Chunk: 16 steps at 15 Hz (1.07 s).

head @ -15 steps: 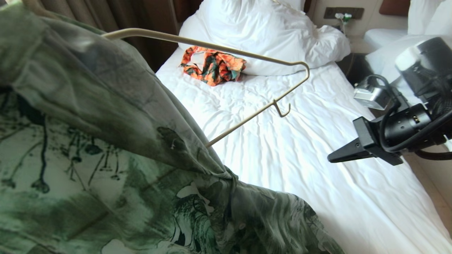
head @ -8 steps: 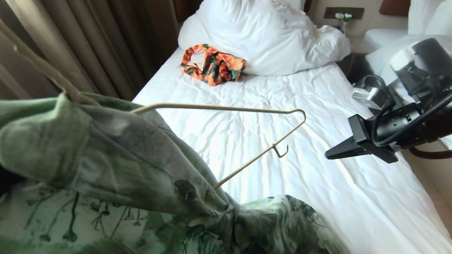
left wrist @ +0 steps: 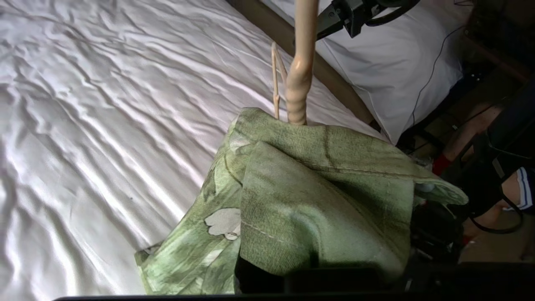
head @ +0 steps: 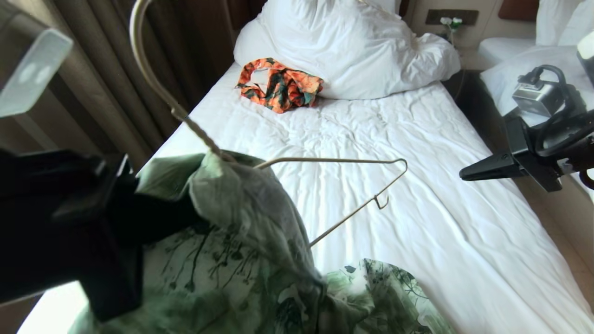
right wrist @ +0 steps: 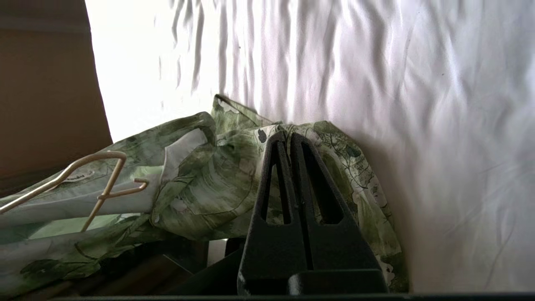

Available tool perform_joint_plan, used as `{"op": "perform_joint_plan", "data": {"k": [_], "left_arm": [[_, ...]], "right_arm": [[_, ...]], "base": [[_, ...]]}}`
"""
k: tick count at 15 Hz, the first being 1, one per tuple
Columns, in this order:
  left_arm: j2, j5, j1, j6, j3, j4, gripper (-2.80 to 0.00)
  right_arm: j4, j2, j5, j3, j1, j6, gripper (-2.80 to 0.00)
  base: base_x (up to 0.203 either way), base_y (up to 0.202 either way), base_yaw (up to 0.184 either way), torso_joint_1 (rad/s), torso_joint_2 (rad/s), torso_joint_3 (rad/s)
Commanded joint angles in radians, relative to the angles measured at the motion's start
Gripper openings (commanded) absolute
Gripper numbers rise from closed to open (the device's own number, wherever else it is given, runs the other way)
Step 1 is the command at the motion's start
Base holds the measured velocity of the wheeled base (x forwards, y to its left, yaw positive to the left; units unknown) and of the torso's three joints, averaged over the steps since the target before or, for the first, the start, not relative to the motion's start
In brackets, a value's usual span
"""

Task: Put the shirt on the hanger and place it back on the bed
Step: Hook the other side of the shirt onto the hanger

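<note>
**Shirt and hanger lowered toward bed, right gripper backed off**

Since a second ago the shirt (head: 241, 260) and hanger (head: 334, 185) have come down a little over the bed (head: 417, 241). The left arm now shows in the head view. The right gripper (head: 468, 173) has pulled away from the hanger toward the bed's far edge.

Shirt: bunched over one end of the hanger, only that shoulder on. The other hanger arm sticks out bare over the sheet, its small notch hook exposed. The shirt's lower part already touches the sheet at the near end of the bed. So hanging looks half done, judging by the bare arm.

Left gripper (left wrist: 326, 276): at the shirt's collar beside the hanger neck. Fingers hidden under the cloth, reads as closed; looks clamped on shirt and probably hanger, since both hang from it. The hook curves up above it, so the load hangs below the grip.

Right gripper: fingers pressed together, empty, above the bed's side and well apart from the hanger. Likely clearing space, or waiting to pull the loose shoulder over the bare arm.

Orange garment (head: 278, 86) lies near the pillow (head: 352, 46) at the head of the bed, well apart from the shirt.
</note>
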Motion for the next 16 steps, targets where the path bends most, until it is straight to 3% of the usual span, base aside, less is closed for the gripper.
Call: {"op": "perform_joint_plan", "data": {"k": [1,7,10,16], "left_arm": [[0.143,-0.081,0.070,0.031,-0.100,-0.010,-2.80],[0.389,-0.136,0.121,0.120,-0.411,-0.003,-2.80],[0.468,-0.139,0.131,0.136,-0.573,0.011,-2.80],[0.570,-0.139,0.151,0.191,-0.921,0.184,-2.80]], "right_arm": [[-0.011,-0.005,0.033,-0.003,-0.067,0.002,-2.80],[-0.032,-0.001,0.129,-0.002,-0.219,-0.053,-2.80],[-0.069,0.000,0.174,-0.004,-0.280,-0.055,-2.80],[-0.084,-0.004,0.184,-0.018,-0.339,-0.060,-2.80]], "base": [[0.000,0.000,0.000,0.000,0.00,0.000],[0.000,0.000,0.000,0.000,0.00,0.000],[0.000,0.000,0.000,0.000,0.00,0.000],[0.000,0.000,0.000,0.000,0.00,0.000]]}}
